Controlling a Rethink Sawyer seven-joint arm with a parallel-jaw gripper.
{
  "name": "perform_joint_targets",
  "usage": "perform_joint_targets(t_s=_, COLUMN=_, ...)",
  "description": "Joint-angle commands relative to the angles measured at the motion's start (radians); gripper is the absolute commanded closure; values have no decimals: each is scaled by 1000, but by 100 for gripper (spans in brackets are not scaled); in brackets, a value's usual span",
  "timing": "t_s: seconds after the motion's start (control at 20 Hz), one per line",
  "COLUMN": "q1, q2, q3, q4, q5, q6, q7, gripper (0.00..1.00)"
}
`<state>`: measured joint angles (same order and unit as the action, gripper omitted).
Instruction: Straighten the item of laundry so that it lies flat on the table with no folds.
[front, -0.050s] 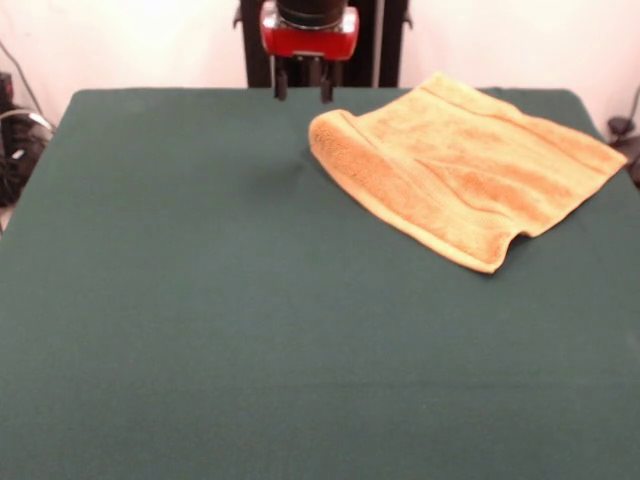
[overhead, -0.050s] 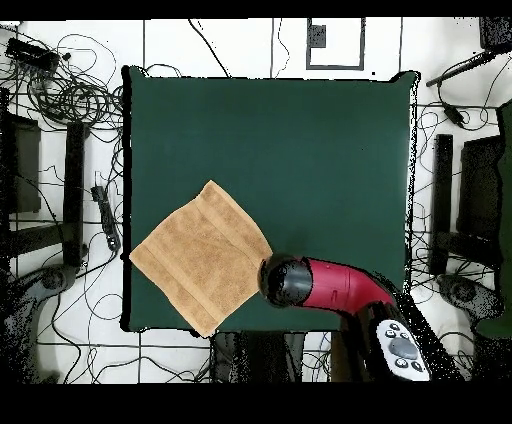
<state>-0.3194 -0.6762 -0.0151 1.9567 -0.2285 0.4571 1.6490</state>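
Filling both views, the dark green surface (front, -0.050s: 250, 330) is the biggest thing here and is mostly bare. The red and black arm (overhead, -0.050s: 340, 287) comes next, reaching over the surface edge nearest its base in the overhead view. The golden-orange towel (front, -0.050s: 470, 165) lies in a corner region of the surface, turned diamond-wise to the edges, with one corner at or slightly past the surface's side edge in the overhead view.

As for progress, most of the towel is spread out, but the job does not look finished. In the front view the towel edge nearest the arm is rolled or doubled over into a thick rounded lip (front, -0.050s: 345, 150), and the near corner lifts in a small curl (front, -0.050s: 505, 250). Those two spots are what I judge is left to flatten; the rest lies smooth with only shallow ripples.

The gripper (front, -0.050s: 302, 92) hangs above the surface just beside the rolled edge, apart from the cloth. Its jaws show as two short dark tips with a wide gap and nothing between them, though the view is poor enough that I would only call them probably fully open.

The front view shows the rolled lip, the curled corner and the jaw tips; the overhead view hides the tips under the arm's wrist and makes the towel look nearly flat, but it alone shows how close the towel sits to the surface's side edge.
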Motion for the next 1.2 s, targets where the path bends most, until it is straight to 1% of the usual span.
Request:
perform_joint_targets(t_s=0.05, q1=47, q2=93, q3=16, q4=-78, q5=72, q6=74, q7=202, gripper=0)
perform_joint_targets(t_s=0.45, q1=90, q2=126, q3=24, q4=-127, q5=100, q6=99, q7=199, gripper=0)
perform_joint_targets(t_s=0.85, q1=139, q2=128, q3=24, q4=-163, q5=139, q6=146, q7=204, gripper=0)
perform_joint_targets(t_s=1.2, q1=164, q2=157, q3=8, q4=-195, q5=173, q6=138, q7=222, gripper=0)
